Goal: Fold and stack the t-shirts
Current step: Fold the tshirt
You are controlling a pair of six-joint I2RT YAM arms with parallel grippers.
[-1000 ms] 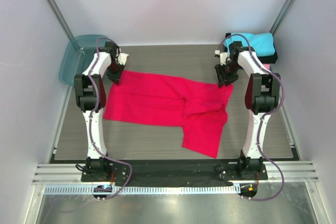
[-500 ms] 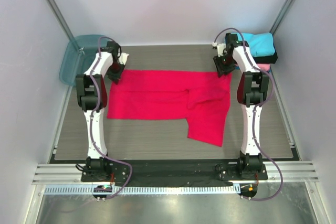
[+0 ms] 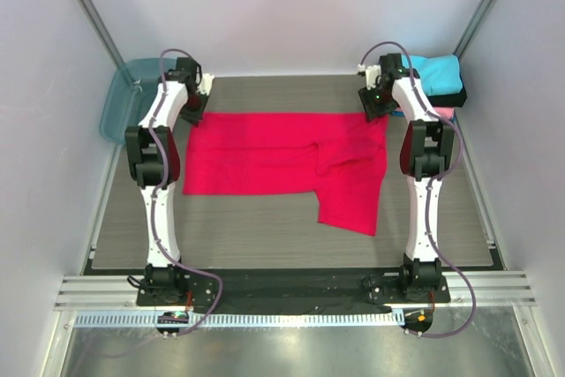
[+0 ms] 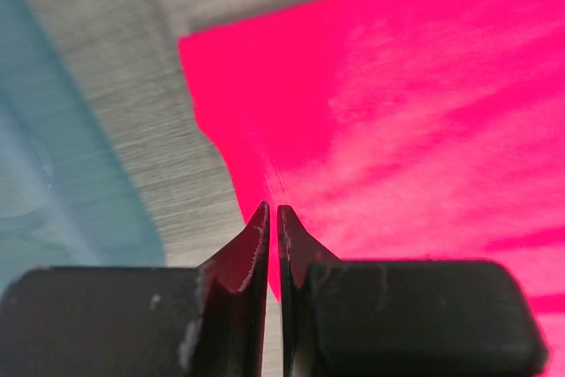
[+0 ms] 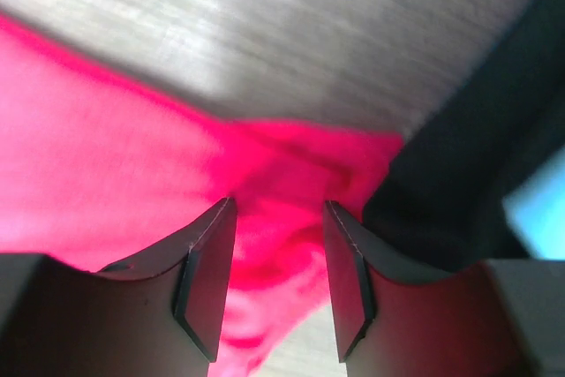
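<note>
At the far side of the counter, the red shirt is now pulled flat and almost straight. Its far edge runs as a nearly level line from the left fingers to the right fingers. The left fingers are nearly closed and are just above the cloth's left edge, holding nothing. The right fingers stand about half apart over the red cloth at the far-right corner. This corner is just beside the folded shirts, which are stacked in the far right corner with the cyan one on top.

Compared with one second ago, both arms have reached further away from their bases, and the shirt was dragged with them. Then the cloth lay slanted, with its right corner lower than the left and a long flap reaching toward the near edge. Now the far edge is level, and the flap is shorter. Some wrinkles remain right of the centre, where the cloth lies doubled.

I judge that the spreading step is close to done. The shirt looks stretched enough for a first fold, but the doubled right part may need smoothing first. The bin stands apart at the far left.
</note>
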